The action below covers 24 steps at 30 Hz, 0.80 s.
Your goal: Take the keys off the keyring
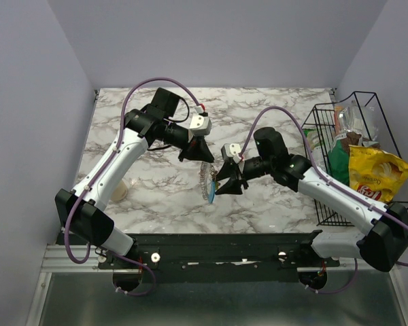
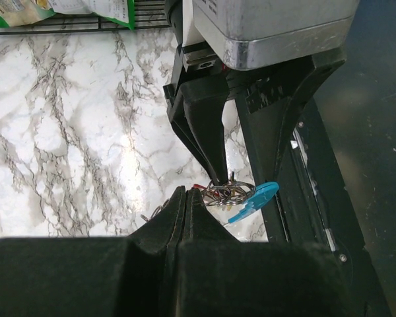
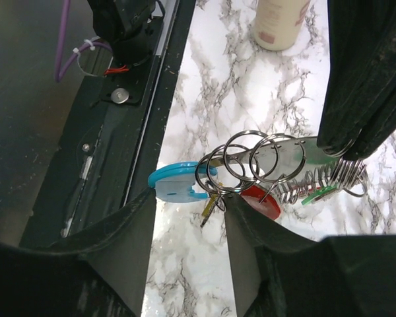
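Left gripper (image 3: 346, 146) first: its fingers are pressed together, pinching one end of the keyring (image 3: 264, 162) right where the wire coil (image 3: 317, 183) meets the last loop. The right gripper (image 3: 190, 199) sits at the other end with its fingers spread. The blue tag (image 3: 175, 185) and the dangling keys (image 3: 261, 201) hang in the gap, and nothing is pinched there.

Out from the hands there's a white counter (image 1: 156, 183) veined grey like marble, with pale lilac walls (image 1: 27, 102) round three sides. A black rail (image 1: 224, 241) runs along the near edge. A black wire basket (image 1: 367, 102) stands at the right edge holding snack bags, a yellow bag (image 1: 377, 173) nearest. A cream bottle (image 1: 119, 191) stands near the left edge, beside the left arm.

Now the keyring itself — a chain of overlapping silver split rings, a stretched wire coil and a bright blue plastic tag. The keys are tiny: one red head under the rings, one green by the coil, one yellowish hanging lowest.

It's held up over the middle of the counter, toward the near edge, strung between the two hands. The left gripper has it from the far side, and the right is just beside it on the near side.
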Available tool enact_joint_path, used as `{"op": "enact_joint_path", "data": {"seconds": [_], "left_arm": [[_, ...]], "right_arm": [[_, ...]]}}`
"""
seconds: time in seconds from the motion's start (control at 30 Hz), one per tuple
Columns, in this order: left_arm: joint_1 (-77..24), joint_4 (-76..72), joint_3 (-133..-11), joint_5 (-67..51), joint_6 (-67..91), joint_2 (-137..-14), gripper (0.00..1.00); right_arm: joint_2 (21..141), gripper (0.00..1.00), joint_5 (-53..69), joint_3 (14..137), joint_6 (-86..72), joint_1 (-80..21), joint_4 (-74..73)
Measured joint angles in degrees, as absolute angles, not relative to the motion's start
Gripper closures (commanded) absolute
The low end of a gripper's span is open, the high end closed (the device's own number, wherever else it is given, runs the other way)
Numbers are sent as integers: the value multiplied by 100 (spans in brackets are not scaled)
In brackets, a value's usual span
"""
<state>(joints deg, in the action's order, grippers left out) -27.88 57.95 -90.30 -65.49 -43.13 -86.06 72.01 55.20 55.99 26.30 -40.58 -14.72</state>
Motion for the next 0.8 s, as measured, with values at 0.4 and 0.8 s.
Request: {"op": "enact_joint_path", "data": {"seconds": [0.4, 0.8], "left_arm": [[-2788, 5616, -9030, -6584, -4141, -8606, 100], [-2788, 5527, -8888, -6490, -4073, -8512, 100]], "right_arm": [[7238, 99, 5240, 5513, 2324, -4082, -1096], [7234, 99, 4421, 5966, 3068, -4084, -2095]]}}
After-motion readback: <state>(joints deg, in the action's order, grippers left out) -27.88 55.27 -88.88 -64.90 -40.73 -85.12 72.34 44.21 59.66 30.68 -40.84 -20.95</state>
